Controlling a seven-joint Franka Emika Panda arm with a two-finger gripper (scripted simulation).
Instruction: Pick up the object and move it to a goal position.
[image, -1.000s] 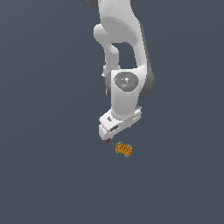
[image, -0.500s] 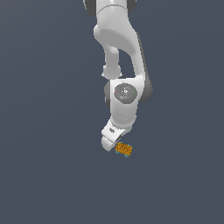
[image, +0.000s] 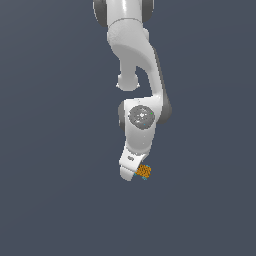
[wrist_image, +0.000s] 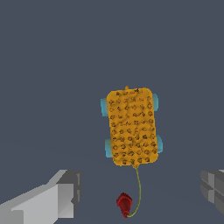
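The object (image: 144, 172) is a tiny orange block with dark speckles and teal-blue edges, lying on the dark grey floor. In the exterior view my white gripper (image: 129, 172) is low and right beside it, on the exterior view's left, partly covering it. In the wrist view the object (wrist_image: 132, 127) lies flat beyond my fingertips, between their lines. The gripper (wrist_image: 139, 184) is open and empty, with one grey finger (wrist_image: 59, 196) and the other finger (wrist_image: 214, 188) wide apart. A thin cord runs from the object to a small red piece (wrist_image: 124, 204).
The dark grey floor (image: 55, 200) spreads flat on all sides of the object. The white arm (image: 135, 60) rises above the gripper. No goal marker shows in either view.
The arm has come down and the hand has swung toward the object. The hand now sits right beside the object and hides the small red piece in the exterior view. The object has not moved.
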